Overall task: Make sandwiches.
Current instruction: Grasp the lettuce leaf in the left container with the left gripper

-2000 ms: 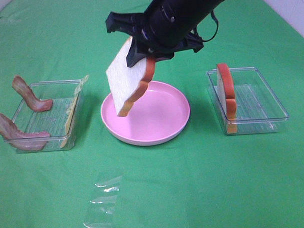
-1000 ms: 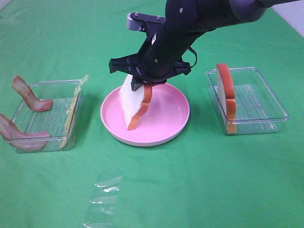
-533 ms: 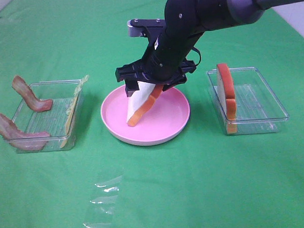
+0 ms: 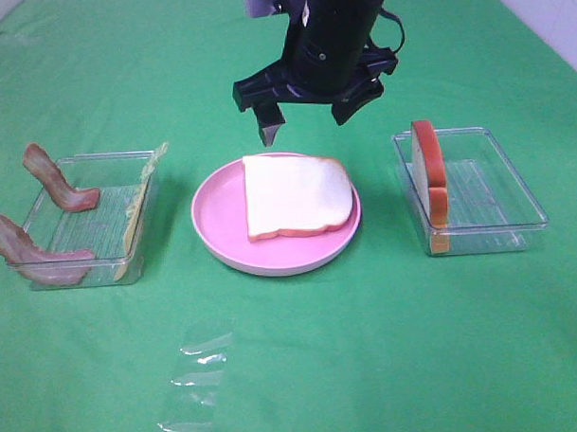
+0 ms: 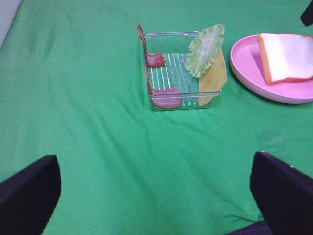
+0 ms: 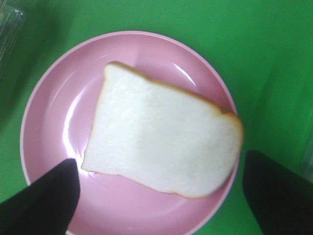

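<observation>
One white bread slice point(image 4: 297, 195) with an orange-brown crust lies flat on the pink plate point(image 4: 223, 242). My right gripper point(image 4: 307, 123) hangs open just above the plate's far side, touching nothing. From the right wrist, the bread slice point(image 6: 161, 137) fills the plate point(image 6: 54, 122) between the spread fingers point(image 6: 44, 200). My left gripper point(image 5: 156, 196) is open and empty over bare cloth, well short of the clear left box point(image 5: 183, 68). That box holds bacon strips point(image 5: 155, 58), a lettuce leaf point(image 5: 208, 49) and a cheese slice point(image 5: 214, 83).
A clear box point(image 4: 487, 195) right of the plate holds another bread slice point(image 4: 430, 183) standing on edge. The left box point(image 4: 89, 218) sits left of the plate. Scraps of clear film point(image 4: 199, 380) lie on the green cloth toward the front.
My right gripper opened and let go of the bread slice, which dropped from tilted to flat on the plate. The gripper then rose. The left arm stayed still.
</observation>
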